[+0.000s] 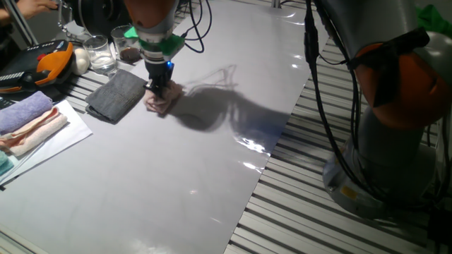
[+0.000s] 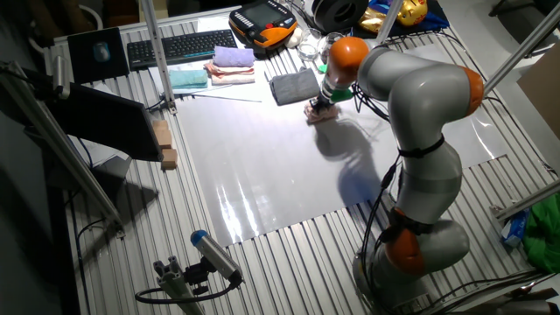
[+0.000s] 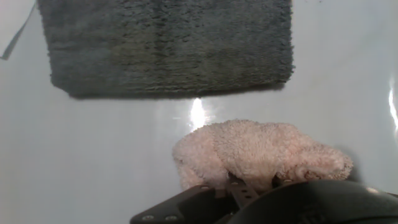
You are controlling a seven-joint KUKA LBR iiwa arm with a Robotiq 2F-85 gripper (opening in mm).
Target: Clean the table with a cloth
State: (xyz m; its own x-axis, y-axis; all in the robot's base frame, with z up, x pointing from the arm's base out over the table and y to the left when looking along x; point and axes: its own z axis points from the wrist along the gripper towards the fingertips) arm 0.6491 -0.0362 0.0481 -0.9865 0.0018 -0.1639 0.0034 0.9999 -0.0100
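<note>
The pale pink cloth (image 1: 159, 103) lies bunched on the grey glossy table (image 1: 198, 176), just right of a dark grey cloth. My gripper (image 1: 160, 90) stands straight down on it, its fingers pinched into the terry. In the hand view the pink cloth (image 3: 261, 152) fills the lower middle, gathered against the black finger base, pressed on the table (image 3: 93, 162). The other fixed view shows the cloth (image 2: 317, 115) under the hand (image 2: 322, 107) near the table's far side.
A dark grey cloth (image 1: 116, 95) lies close on the left, also seen in the hand view (image 3: 168, 43). Folded lavender and peach towels (image 1: 28, 121) sit on paper. Glasses (image 1: 102, 55) and a white egg-like object (image 1: 82, 61) stand behind. The robot base (image 1: 395, 134) rises at right.
</note>
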